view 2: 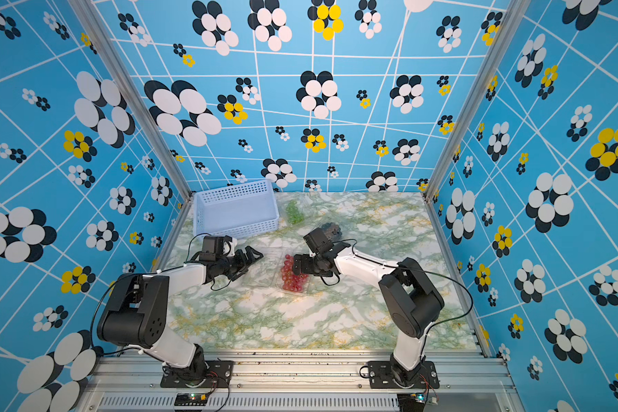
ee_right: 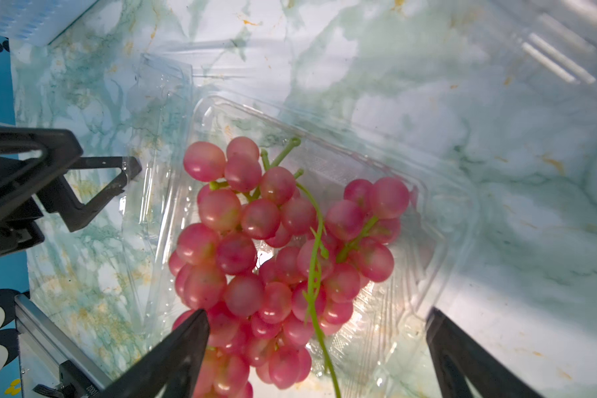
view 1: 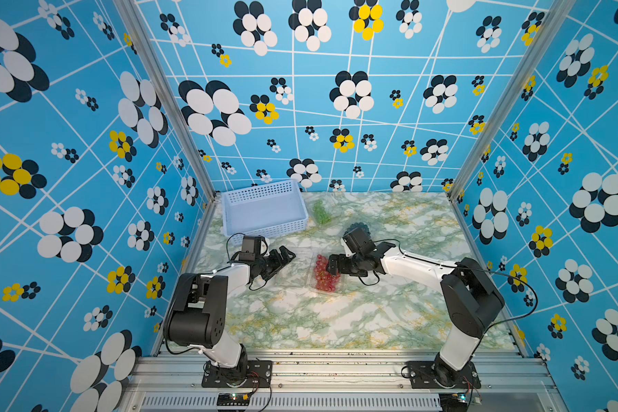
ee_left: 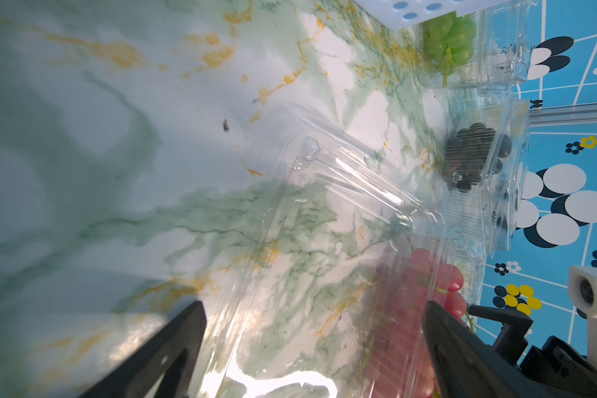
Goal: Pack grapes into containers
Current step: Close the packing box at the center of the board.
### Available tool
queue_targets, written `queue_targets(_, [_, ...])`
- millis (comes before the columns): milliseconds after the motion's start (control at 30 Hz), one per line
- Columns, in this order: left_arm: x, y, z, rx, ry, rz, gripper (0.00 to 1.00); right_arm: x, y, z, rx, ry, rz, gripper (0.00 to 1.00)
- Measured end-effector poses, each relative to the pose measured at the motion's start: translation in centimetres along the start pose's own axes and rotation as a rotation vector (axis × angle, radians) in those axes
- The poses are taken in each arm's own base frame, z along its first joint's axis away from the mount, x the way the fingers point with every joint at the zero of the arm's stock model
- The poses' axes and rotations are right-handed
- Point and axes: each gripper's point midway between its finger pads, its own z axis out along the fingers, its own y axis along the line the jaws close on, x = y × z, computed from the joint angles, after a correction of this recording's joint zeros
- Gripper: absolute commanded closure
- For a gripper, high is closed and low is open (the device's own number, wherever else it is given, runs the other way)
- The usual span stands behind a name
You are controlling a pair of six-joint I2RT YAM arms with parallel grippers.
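Marbled table, red grapes in clear container, right gripper spread above.

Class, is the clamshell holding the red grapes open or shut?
Open: the clamshell's lid lies spread beside the red grapes, leaving them uncovered.
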Motion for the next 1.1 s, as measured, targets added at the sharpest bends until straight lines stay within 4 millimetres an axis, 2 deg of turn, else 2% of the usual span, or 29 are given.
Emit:
queue_targets(133, [0.9,0.1,-0.5,-0.012,0.018,-0.012,0.01,-0.3,0.1,0.1,0.002,-0.003,0.0,0.01])
queue_targets(400, [1.2,0.0,-1.1,-0.023,0.027,-0.02,0.0,-0.9,0.5,0.6,0.006,-0.007,-0.004,0.01])
queue_targets(900, [0.8,-2.8,-4.4,0.026,-0.031,0.013,0.0,-1.2,0.7,0.5,0.01,-0.011,-0.006,0.01])
queue_targets(1100, [1.2,-5.1,-5.5,0.07,-0.046,0.057,0.0,-1.0,0.6,0.5,0.014,-0.004,-0.005,0.01])
